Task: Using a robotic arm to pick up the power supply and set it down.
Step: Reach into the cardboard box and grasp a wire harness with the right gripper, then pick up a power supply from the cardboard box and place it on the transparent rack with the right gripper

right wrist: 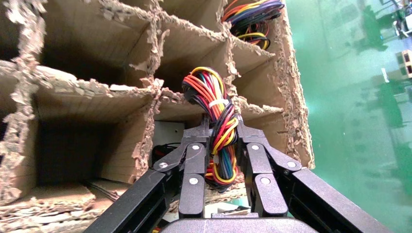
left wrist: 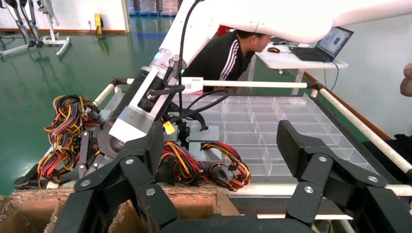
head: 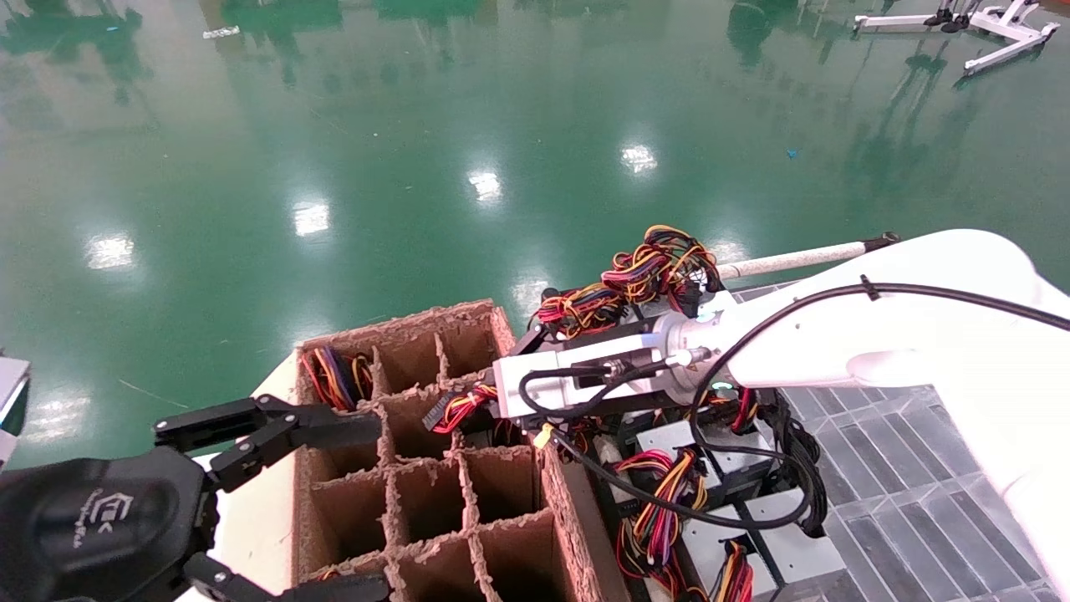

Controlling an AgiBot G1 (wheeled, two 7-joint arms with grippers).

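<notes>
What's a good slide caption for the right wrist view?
Right gripper clamps a red, yellow and black wire bundle above a brown cardboard divider box.

Head view high, looking down; wrist views close, sharing the cardboard divider box [head: 418,468]

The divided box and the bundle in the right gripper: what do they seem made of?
The divided box looks like raw brown cardboard: matte, with frayed, fibrous edges. The wire bundle looks plastic-insulated: smooth, glossy red, yellow, orange and black strands, tied with a white band. The right gripper has its jaws closed on it.
</notes>
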